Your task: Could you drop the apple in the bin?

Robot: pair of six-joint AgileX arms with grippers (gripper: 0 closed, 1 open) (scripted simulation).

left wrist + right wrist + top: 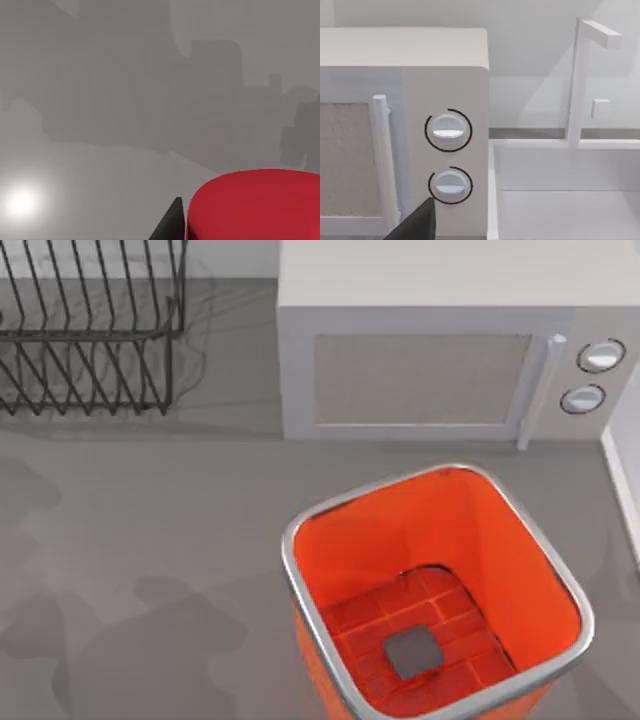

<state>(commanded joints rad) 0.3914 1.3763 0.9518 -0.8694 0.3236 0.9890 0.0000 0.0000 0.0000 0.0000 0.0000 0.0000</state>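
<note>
Apple close against the left gripper, bin standing open on the bench.

In the left wrist view the red apple (pixel 255 205) sits right beside a black fingertip of the left gripper (pixel 170 222); whether the gripper clasps it cannot be told. The orange-red bin (pixel 500 540) stands in front of the pale microwave (pixel 420 340), a wire rack (pixel 90 330) at the bench's (pixel 150 540) far left.
</note>
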